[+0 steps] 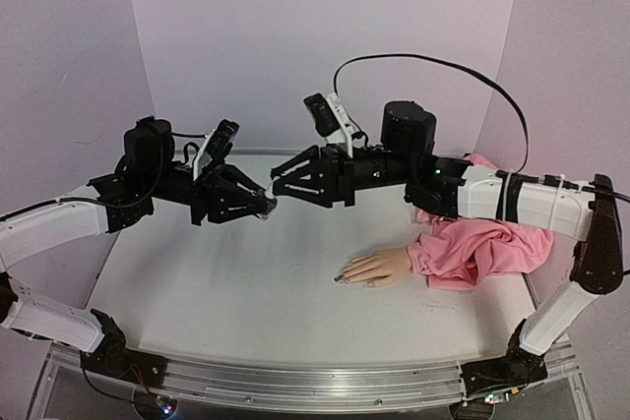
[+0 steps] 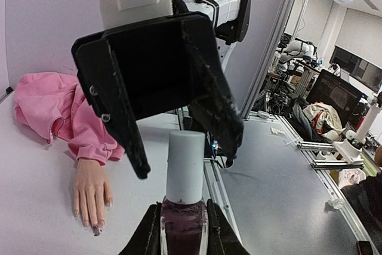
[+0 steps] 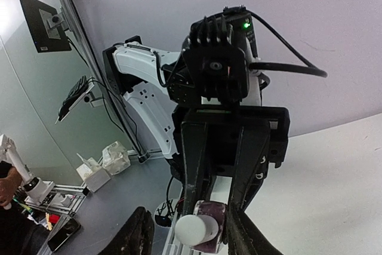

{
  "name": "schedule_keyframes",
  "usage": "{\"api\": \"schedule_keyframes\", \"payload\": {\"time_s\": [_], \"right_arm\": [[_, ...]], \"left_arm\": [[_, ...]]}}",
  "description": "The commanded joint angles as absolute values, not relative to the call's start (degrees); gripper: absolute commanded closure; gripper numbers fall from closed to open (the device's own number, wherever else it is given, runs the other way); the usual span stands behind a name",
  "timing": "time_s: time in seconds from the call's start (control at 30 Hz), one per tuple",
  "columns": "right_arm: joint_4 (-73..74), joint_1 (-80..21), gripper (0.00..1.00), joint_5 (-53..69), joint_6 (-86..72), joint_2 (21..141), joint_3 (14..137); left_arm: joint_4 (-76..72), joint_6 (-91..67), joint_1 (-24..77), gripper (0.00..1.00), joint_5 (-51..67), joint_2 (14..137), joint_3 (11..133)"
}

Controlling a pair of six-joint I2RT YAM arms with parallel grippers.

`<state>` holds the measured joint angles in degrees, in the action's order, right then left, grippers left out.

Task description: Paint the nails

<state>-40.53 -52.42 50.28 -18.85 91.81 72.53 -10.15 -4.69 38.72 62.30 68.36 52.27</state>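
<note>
The mannequin hand [image 1: 377, 267] lies palm down on the white table, its pink sleeve [image 1: 482, 248] bunched to the right. Its nails [image 2: 96, 229] show in the left wrist view: one fingertip is smeared dark, the others look pale. My left gripper [image 1: 258, 206] hangs above the table's middle, shut on a small bottle of dark polish [image 2: 184, 231] with a white cap [image 2: 184, 165]. My right gripper [image 1: 281, 187] faces it tip to tip. Its fingers [image 3: 138, 235] stand on either side of the cap [image 3: 196, 230], open, with a gap showing on one side.
Pale purple walls close off the back and both sides. Both arms meet well above the table [image 1: 246, 292], left of the hand. The table's metal rail [image 1: 295, 381] runs along the near edge.
</note>
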Motion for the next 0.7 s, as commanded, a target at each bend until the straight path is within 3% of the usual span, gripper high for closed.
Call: {"api": "schedule_keyframes", "payload": {"time_s": [0.0, 0.2, 0.47, 0.67], "right_arm": [[-47.67, -52.34, 0.62, 55.45, -22.03, 94.47, 76.01], [-49.95, -52.47, 0.71, 55.89, -23.84, 95.27, 76.3], [-52.41, -52.95, 0.71, 56.13, -25.55, 96.02, 76.59], [-52.84, -53.77, 0.9, 55.29, -25.53, 96.32, 76.31]], "left_arm": [[-13.86, -5.69, 38.78, 1.0, 64.78, 68.16, 55.27], [-14.22, -5.9, 38.76, 1.0, 64.83, 68.1, 55.11], [-14.48, -6.12, 38.76, 1.0, 64.79, 68.29, 55.03], [-14.6, -6.22, 38.76, 1.0, 62.77, 67.73, 54.71]]}}
